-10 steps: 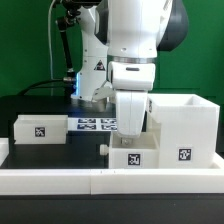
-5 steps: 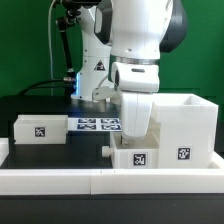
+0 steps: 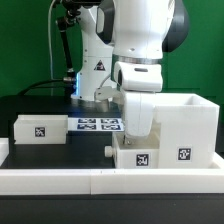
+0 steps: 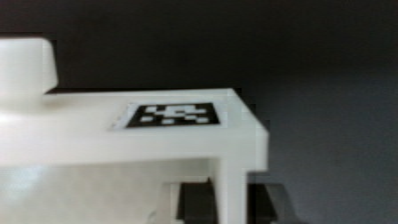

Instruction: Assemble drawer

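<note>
Tray-insertion step, I'd say: gripper [image 4: 228, 200] looks clenched on the wall of the knobbed tray [image 3: 140, 157], sitting just beside the tall box [image 3: 186, 125] at its 9 o'clock in the exterior view; next move is letting go of it there.

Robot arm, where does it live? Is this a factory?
Probably a robot lab test bench, not a factory: one white robot arm over a black table, a green backdrop, and a marker board of printed tags.
</note>
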`<action>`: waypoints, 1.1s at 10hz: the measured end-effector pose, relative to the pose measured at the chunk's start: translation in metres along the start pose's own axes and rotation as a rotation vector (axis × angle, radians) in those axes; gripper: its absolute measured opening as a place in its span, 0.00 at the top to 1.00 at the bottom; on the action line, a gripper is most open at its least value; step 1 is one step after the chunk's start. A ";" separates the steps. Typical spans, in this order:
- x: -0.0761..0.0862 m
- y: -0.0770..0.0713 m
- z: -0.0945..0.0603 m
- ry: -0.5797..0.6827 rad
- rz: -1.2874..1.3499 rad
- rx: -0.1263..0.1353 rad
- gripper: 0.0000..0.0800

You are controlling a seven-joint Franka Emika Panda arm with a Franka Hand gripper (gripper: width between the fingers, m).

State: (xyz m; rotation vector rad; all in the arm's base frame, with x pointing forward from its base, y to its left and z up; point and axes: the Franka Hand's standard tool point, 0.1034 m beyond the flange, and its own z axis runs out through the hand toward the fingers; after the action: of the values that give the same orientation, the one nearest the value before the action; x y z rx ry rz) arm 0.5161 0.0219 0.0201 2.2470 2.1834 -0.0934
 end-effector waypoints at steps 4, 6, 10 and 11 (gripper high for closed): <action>-0.002 0.000 -0.002 0.000 0.005 -0.002 0.70; 0.001 0.003 -0.017 -0.002 0.028 -0.008 0.30; -0.017 0.012 -0.043 -0.020 0.026 0.020 0.19; -0.026 0.016 -0.045 -0.021 0.016 0.027 0.19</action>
State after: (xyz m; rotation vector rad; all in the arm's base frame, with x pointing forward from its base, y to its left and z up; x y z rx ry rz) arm 0.5326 -0.0026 0.0653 2.2663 2.1669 -0.1463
